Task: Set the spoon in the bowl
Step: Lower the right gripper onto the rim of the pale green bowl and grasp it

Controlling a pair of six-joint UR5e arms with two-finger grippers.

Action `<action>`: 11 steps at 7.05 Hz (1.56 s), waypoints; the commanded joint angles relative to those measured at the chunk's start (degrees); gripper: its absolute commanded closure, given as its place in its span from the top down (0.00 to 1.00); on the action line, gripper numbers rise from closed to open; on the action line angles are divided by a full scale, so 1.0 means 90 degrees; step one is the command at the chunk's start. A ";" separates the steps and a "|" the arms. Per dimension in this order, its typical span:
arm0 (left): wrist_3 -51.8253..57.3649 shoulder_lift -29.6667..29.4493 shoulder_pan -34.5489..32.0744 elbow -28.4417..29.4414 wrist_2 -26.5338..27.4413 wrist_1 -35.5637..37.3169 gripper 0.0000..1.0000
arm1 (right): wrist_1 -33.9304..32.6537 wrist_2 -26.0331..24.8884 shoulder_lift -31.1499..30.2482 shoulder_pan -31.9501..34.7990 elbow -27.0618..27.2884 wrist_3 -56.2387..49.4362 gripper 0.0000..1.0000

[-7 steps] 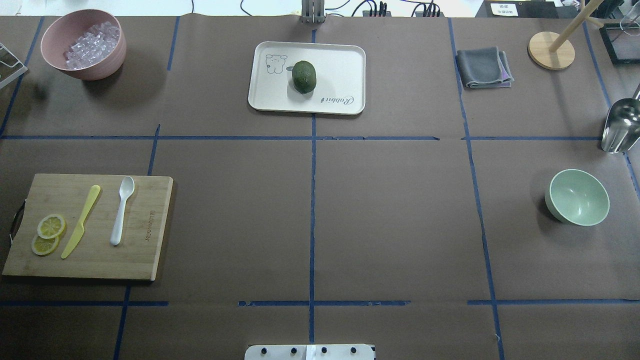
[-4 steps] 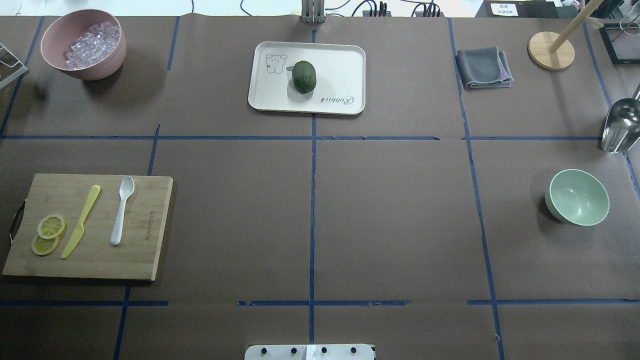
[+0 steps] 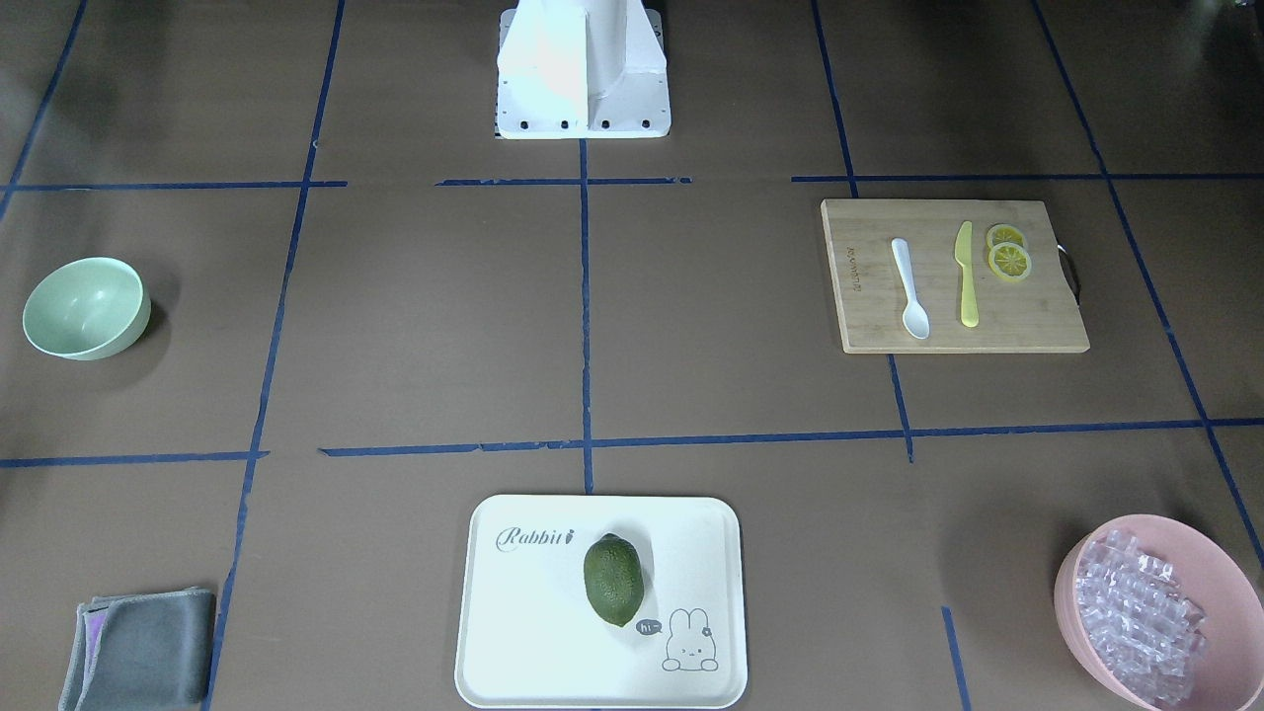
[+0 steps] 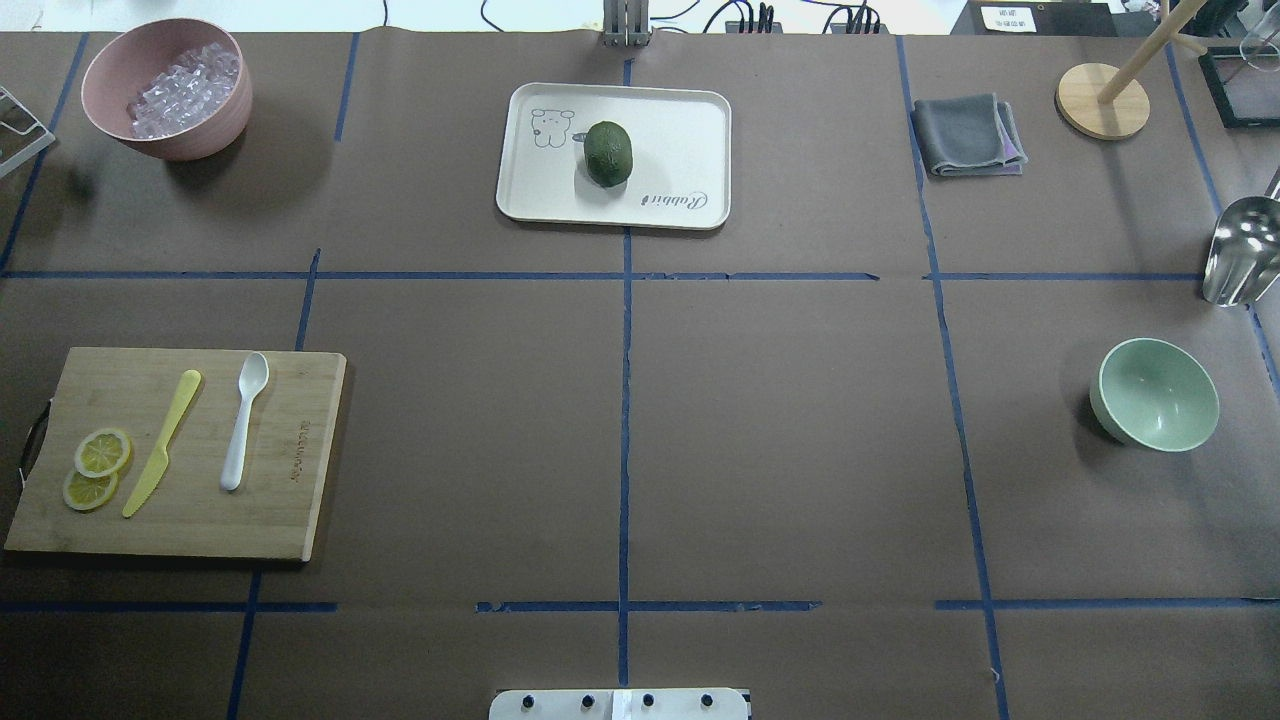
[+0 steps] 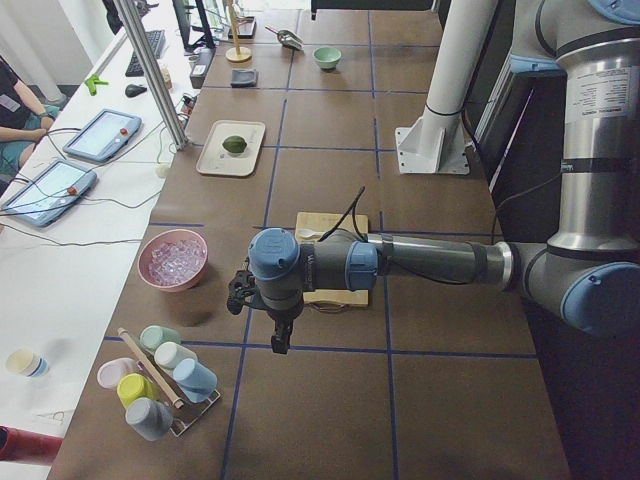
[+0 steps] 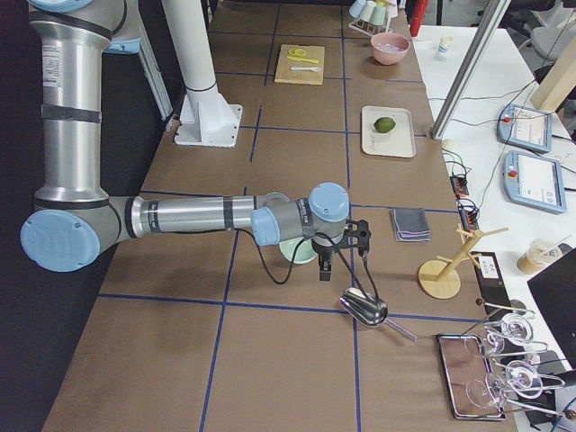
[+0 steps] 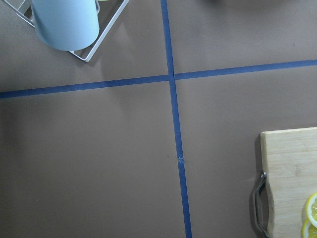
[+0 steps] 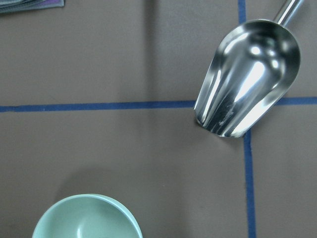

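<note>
The white spoon (image 4: 244, 420) lies on the wooden cutting board (image 4: 290, 500), scoop away from me; it also shows in the front view (image 3: 909, 287). The mint-green bowl (image 4: 1155, 393) stands empty at the right, its rim in the right wrist view (image 8: 86, 218). My left gripper (image 5: 280, 338) hangs over the table beyond the board's handle end; it shows only in the left side view, so I cannot tell its state. My right gripper (image 6: 325, 268) hangs beside the bowl, shown only in the right side view; I cannot tell its state.
A yellow knife (image 4: 160, 445) and lemon slices (image 4: 100, 455) share the board. A pink bowl of ice (image 4: 165, 90), a tray (image 4: 680, 120) with a green fruit (image 4: 608, 153), a grey cloth (image 4: 968, 135) and a metal scoop (image 4: 1240, 250) lie around. A cup rack (image 5: 160, 385) stands near the left gripper.
Nothing on the table has moved; only the glint on the metal scoop at the right edge differs slightly.
</note>
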 commanded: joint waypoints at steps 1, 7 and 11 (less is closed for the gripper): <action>0.0030 0.0001 -0.0004 0.0010 0.0009 -0.0007 1.00 | 0.1816 -0.0500 -0.0472 -0.1170 -0.0047 0.1946 1.00; 0.0040 0.0059 -0.0004 0.0000 0.0000 -0.0181 1.00 | 0.1857 -0.0973 -0.0288 -0.1966 -0.0702 0.2535 0.10; 0.0020 0.0069 -0.0004 0.0000 0.0010 -0.0251 1.00 | 0.1828 -0.0115 -0.0287 -0.1548 -0.0226 0.2576 0.00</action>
